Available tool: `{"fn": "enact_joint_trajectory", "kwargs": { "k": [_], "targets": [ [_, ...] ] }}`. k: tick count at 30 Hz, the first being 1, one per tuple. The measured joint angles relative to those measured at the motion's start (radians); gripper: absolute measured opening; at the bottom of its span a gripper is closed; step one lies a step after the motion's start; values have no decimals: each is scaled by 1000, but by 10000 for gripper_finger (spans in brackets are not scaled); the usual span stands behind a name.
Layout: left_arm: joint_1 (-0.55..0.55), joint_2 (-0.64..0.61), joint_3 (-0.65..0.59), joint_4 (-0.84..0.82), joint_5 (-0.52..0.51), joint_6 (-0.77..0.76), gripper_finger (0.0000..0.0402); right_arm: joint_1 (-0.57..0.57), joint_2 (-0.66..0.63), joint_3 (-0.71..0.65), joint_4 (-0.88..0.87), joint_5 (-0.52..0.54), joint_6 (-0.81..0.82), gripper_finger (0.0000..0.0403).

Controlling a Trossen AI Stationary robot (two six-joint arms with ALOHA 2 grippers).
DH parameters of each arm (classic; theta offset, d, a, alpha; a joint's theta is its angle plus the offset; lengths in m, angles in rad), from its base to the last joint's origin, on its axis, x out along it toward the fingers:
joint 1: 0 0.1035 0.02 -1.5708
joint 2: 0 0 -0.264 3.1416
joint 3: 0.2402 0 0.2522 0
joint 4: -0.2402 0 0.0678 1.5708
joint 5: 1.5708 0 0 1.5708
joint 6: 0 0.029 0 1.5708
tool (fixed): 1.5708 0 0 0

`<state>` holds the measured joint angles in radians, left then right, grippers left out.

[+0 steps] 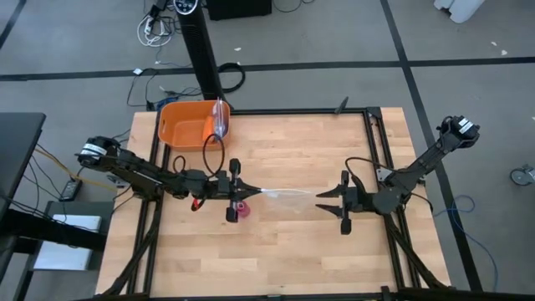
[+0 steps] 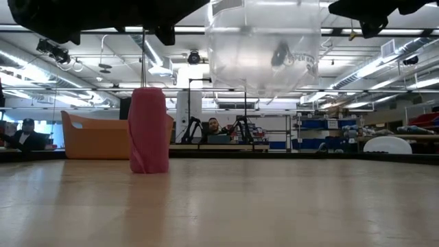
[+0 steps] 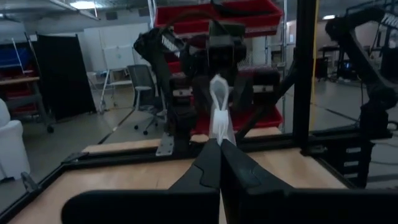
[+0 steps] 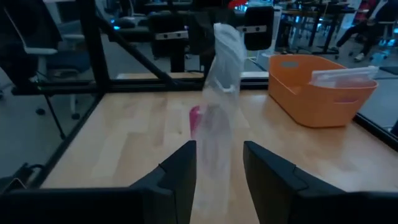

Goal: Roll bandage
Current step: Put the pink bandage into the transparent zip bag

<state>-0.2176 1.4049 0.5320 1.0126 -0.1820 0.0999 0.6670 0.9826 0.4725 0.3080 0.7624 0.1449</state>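
The big wooden table (image 1: 276, 251) fills the middle of the high view. Two dark arms reach in over it, one from each side.

At the far left corner of the table sits an orange tub (image 1: 188, 125). A clear flat packet (image 1: 221, 119) leans inside it, against the side nearer the table's middle.

A clear plastic bag (image 1: 288, 194) hangs in the air between the two arms, stretched out long and thin. In the low view it floats high above the wood, see-through and puffy (image 2: 264, 48).

The left gripper (image 1: 249, 191) is over the middle of the table. Its jaws are pinched tight on one end of the bag. In the left wrist view the two dark fingers (image 3: 208, 168) press together and the white bag end (image 3: 219, 112) sticks out past their tips.

The right gripper (image 1: 322, 199) is at the other end of the bag, more to the right. Its jaws stand apart. In the right wrist view the bag (image 4: 221, 74) hangs in the gap between the two fingers (image 4: 180, 171), and they do not squeeze it.

The bandage (image 1: 242, 208) is the smallest thing. It is a little pink roll. It stands upright on the wood (image 2: 149, 130), just beside the left gripper and a bit nearer the front edge. Nothing is touching it
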Motion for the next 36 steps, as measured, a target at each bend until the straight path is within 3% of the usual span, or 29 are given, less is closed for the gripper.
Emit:
{"fn": "enact_joint_trajectory", "kwargs": {
  "k": [12,23,27,36],
  "targets": [
    [-1,0,0,-10,2,1,1,-86,46,0,25,-82,-17,130],
    [-1,0,0,-13,4,3,1,-101,45,1,119,-108,-71,139],
    [-1,0,0,-12,10,3,1,-115,46,1,144,-162,-64,137],
    [-1,0,0,-11,38,4,1,-119,46,1,157,-157,-95,133]
  ]
}}
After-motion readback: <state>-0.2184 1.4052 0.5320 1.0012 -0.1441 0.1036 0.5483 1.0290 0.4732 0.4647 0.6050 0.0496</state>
